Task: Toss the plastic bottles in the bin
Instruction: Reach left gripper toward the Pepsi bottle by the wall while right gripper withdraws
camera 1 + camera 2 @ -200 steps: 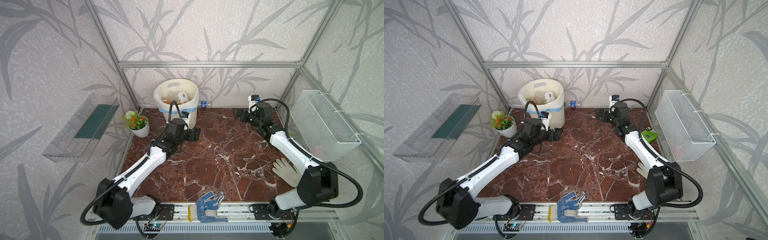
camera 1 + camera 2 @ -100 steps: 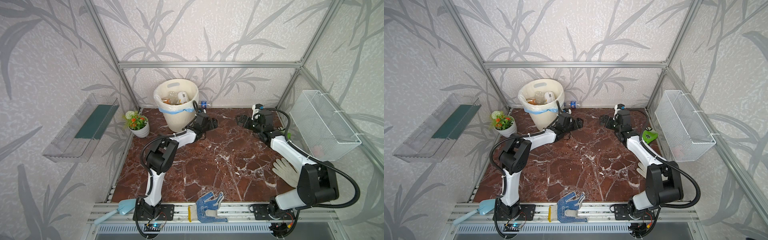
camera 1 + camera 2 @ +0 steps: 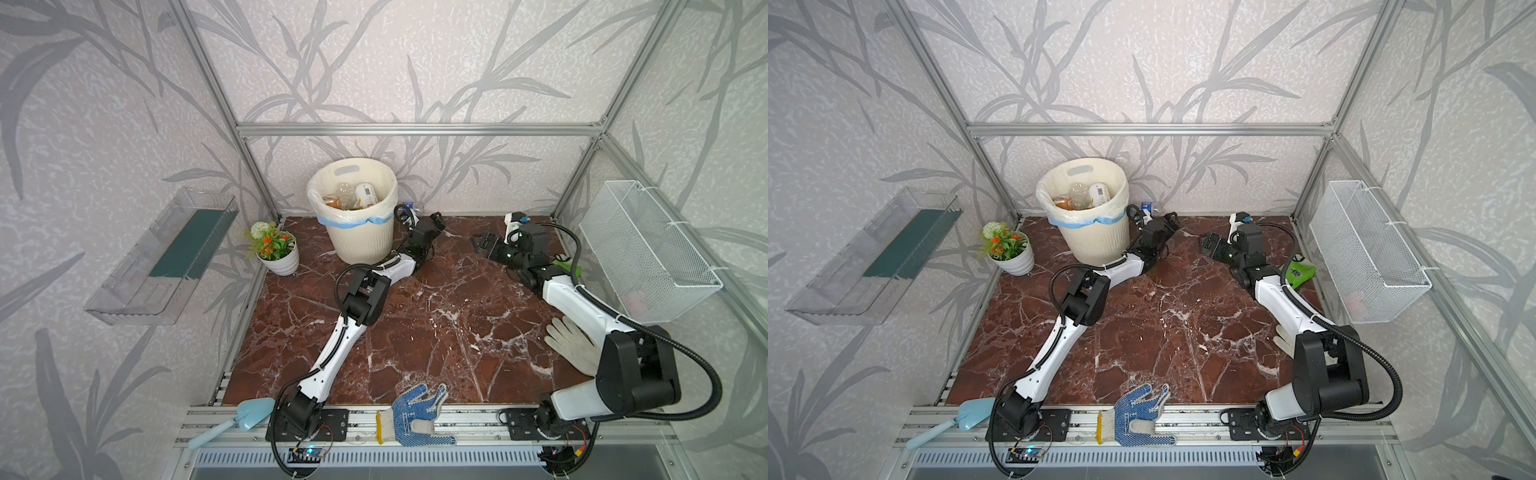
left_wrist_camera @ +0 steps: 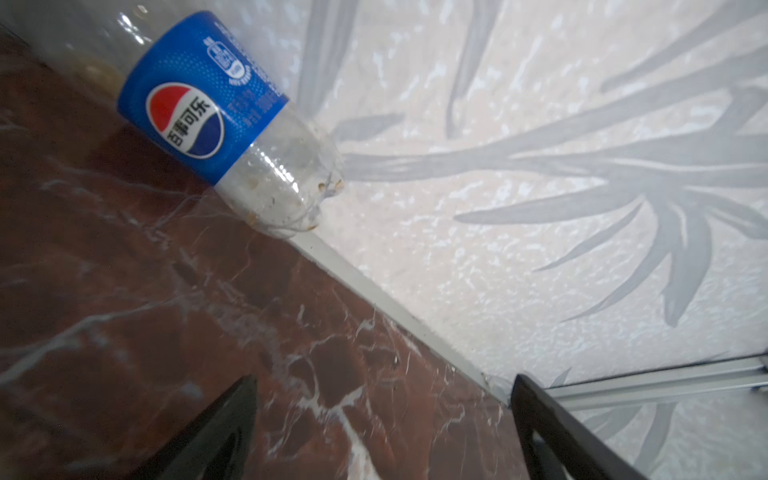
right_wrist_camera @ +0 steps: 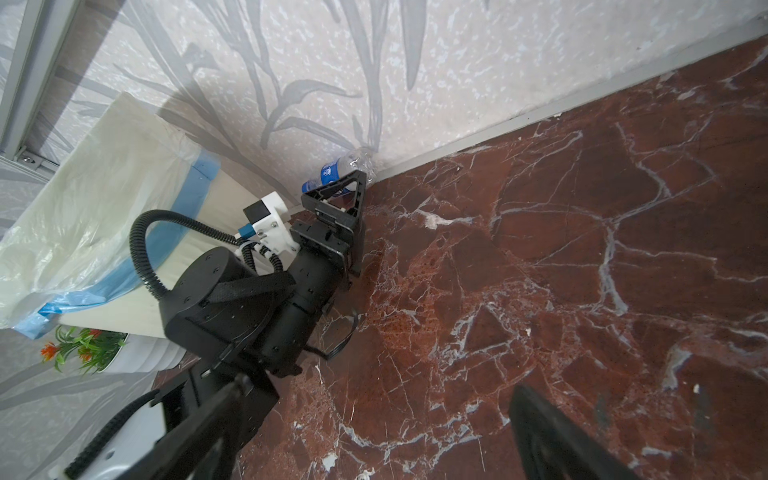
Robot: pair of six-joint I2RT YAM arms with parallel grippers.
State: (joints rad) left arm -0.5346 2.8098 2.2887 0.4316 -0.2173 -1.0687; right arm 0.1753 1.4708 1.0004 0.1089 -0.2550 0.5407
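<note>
- Left jaws stand wide open with nothing between them; in the left wrist view the two dark fingers (image 4: 224, 428) are over the bare desk (image 4: 124, 332).
- Also the right jaws are wide open and empty. They are high over the back part of the desk and turned toward the left arm (image 3: 357, 299).
- One plastic bottle (image 4: 216, 120) with a blue label lies on its side on the desk, against the back wall. It is a little ahead of the left jaws and they do not touch it.
- In both top views this bottle (image 3: 409, 204) (image 3: 1146, 205) shows only as a small blue spot just beside the bin (image 3: 361, 245), on its right.
- Several other bottles (image 3: 353, 195) lie inside the bin.
- One white glove (image 3: 569, 345) lies near the right edge of the desk, partly hidden by the right arm (image 3: 582, 307).
- One blue-dotted glove (image 3: 419, 409) lies at the front edge.
</note>
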